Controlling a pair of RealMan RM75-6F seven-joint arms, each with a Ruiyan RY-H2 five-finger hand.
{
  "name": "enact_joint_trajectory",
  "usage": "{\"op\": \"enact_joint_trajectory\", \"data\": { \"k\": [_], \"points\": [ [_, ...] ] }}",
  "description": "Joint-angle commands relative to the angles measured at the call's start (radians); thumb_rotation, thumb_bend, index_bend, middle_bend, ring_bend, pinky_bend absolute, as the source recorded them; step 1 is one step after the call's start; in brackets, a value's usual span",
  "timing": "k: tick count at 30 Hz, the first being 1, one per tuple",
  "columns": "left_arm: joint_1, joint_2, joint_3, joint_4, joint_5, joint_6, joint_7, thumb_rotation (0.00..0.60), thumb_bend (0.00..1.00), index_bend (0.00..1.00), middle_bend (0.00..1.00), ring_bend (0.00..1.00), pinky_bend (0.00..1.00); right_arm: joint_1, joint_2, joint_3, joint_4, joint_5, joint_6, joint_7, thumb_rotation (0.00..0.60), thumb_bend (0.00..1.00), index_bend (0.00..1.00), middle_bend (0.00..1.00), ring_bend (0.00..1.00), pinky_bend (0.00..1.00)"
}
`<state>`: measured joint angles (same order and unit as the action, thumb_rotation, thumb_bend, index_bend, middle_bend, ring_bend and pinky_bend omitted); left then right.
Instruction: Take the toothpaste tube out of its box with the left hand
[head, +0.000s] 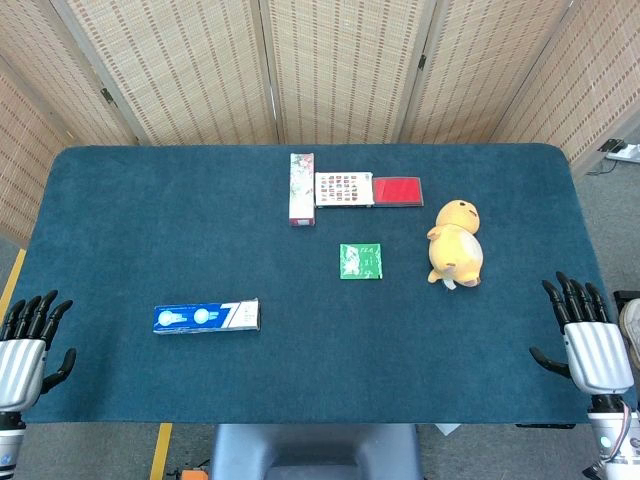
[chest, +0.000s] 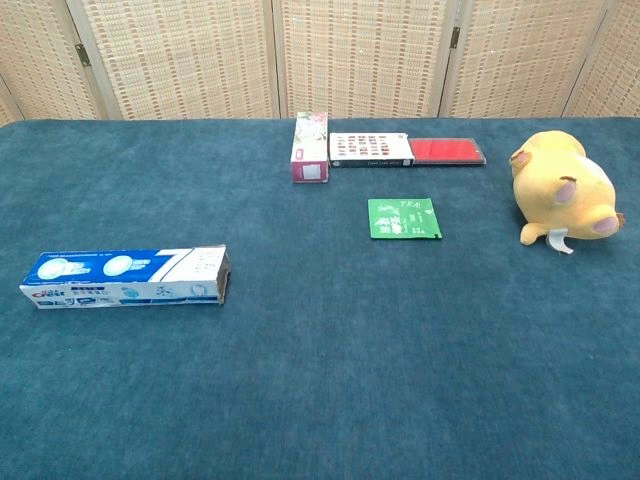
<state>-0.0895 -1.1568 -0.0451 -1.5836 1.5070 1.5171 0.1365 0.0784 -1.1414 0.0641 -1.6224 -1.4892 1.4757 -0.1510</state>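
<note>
A blue and white toothpaste box (head: 206, 317) lies flat on the dark blue table, front left; in the chest view the toothpaste box (chest: 125, 277) shows its right end flap open and dark inside. The tube itself is hidden. My left hand (head: 27, 345) hovers at the table's front left edge, fingers spread upward, holding nothing, well left of the box. At the front right edge, my right hand (head: 583, 340) also has its fingers apart and empty. Neither hand shows in the chest view.
A pink carton (head: 301, 188), a patterned flat box (head: 344, 189) and a red case (head: 397, 190) line the far middle. A green tea packet (head: 360, 261) lies at the centre, a yellow plush toy (head: 456, 243) to its right. Woven screens stand behind the table.
</note>
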Motion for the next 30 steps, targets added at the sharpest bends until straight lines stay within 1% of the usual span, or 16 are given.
{"op": "enact_joint_trajectory", "data": {
  "k": [1,3,5,8,10,12,14,16,18,20,21,23,24,26,30],
  "points": [
    [-0.001,0.001,0.003,0.003,0.007,0.0,-0.002,0.6,0.43,0.16,0.08,0.04,0.0,0.0,0.0,-0.001,-0.001,-0.001,-0.001,-0.002,0.6,0.2,0.0,0.0,0.0,0.0],
    [-0.002,0.002,0.009,0.003,0.011,-0.007,-0.001,0.6,0.43,0.17,0.09,0.04,0.0,0.0,0.001,-0.001,-0.001,-0.001,0.0,0.0,0.6,0.2,0.0,0.0,0.0,0.0],
    [-0.004,0.003,0.014,0.002,0.014,-0.015,0.004,0.6,0.43,0.18,0.13,0.05,0.0,0.0,0.002,-0.001,-0.001,-0.001,0.0,0.0,0.6,0.2,0.0,0.0,0.0,0.0],
    [-0.01,0.001,0.018,0.006,0.018,-0.027,0.023,0.6,0.43,0.19,0.14,0.06,0.01,0.0,0.002,-0.001,-0.002,-0.009,0.006,0.008,0.6,0.2,0.0,0.0,0.0,0.0],
    [-0.016,-0.007,0.012,0.017,0.023,-0.024,0.032,0.6,0.42,0.2,0.17,0.08,0.04,-0.001,0.001,-0.001,0.002,-0.014,0.01,0.011,0.6,0.2,0.0,0.0,0.0,0.0],
    [-0.025,-0.015,0.007,0.031,0.02,-0.035,0.015,0.6,0.42,0.23,0.2,0.1,0.08,-0.001,0.002,-0.002,0.003,-0.015,0.01,0.017,0.6,0.2,0.0,0.0,0.0,0.0],
    [-0.038,-0.012,0.006,0.035,0.006,-0.071,-0.031,0.6,0.41,0.26,0.23,0.12,0.11,-0.003,0.006,-0.001,0.003,-0.017,0.015,0.029,0.6,0.2,0.0,0.0,0.0,0.0],
    [-0.057,-0.004,0.002,0.037,-0.026,-0.128,-0.095,0.6,0.41,0.27,0.25,0.15,0.13,-0.006,0.01,0.002,0.004,-0.019,0.023,0.045,0.6,0.2,0.0,0.0,0.0,0.0],
    [-0.084,0.015,0.002,0.027,-0.06,-0.208,-0.134,0.6,0.41,0.27,0.26,0.16,0.14,-0.004,0.013,0.001,0.009,-0.024,0.022,0.058,0.6,0.2,0.0,0.0,0.0,0.0],
    [-0.108,0.047,0.002,-0.01,-0.099,-0.281,-0.142,0.6,0.41,0.27,0.26,0.16,0.15,-0.001,0.015,0.0,0.015,-0.028,0.017,0.065,0.6,0.2,0.0,0.0,0.0,0.0],
    [-0.121,0.064,-0.003,-0.043,-0.135,-0.316,-0.109,0.6,0.4,0.27,0.26,0.17,0.15,0.002,0.016,-0.001,0.017,-0.031,0.013,0.068,0.6,0.2,0.0,0.0,0.0,0.0],
    [-0.138,0.077,-0.017,-0.099,-0.2,-0.344,-0.017,0.6,0.37,0.27,0.26,0.19,0.15,0.005,0.017,-0.003,0.02,-0.034,0.007,0.075,0.6,0.2,0.0,0.0,0.0,0.0],
    [-0.15,0.077,-0.026,-0.137,-0.244,-0.355,0.05,0.6,0.36,0.27,0.26,0.19,0.15,0.008,0.019,-0.002,0.021,-0.034,0.003,0.082,0.6,0.2,0.0,0.0,0.0,0.0],
    [-0.175,0.07,-0.043,-0.191,-0.316,-0.373,0.142,0.6,0.33,0.26,0.26,0.19,0.16,0.011,0.022,-0.002,0.025,-0.033,-0.003,0.093,0.6,0.2,0.0,0.0,0.0,0.0],
    [-0.223,0.024,-0.071,-0.223,-0.449,-0.383,0.281,0.6,0.31,0.25,0.26,0.19,0.16,0.007,0.031,-0.006,0.026,-0.046,0.008,0.119,0.6,0.2,0.0,0.0,0.0,0.0]
  ]
}}
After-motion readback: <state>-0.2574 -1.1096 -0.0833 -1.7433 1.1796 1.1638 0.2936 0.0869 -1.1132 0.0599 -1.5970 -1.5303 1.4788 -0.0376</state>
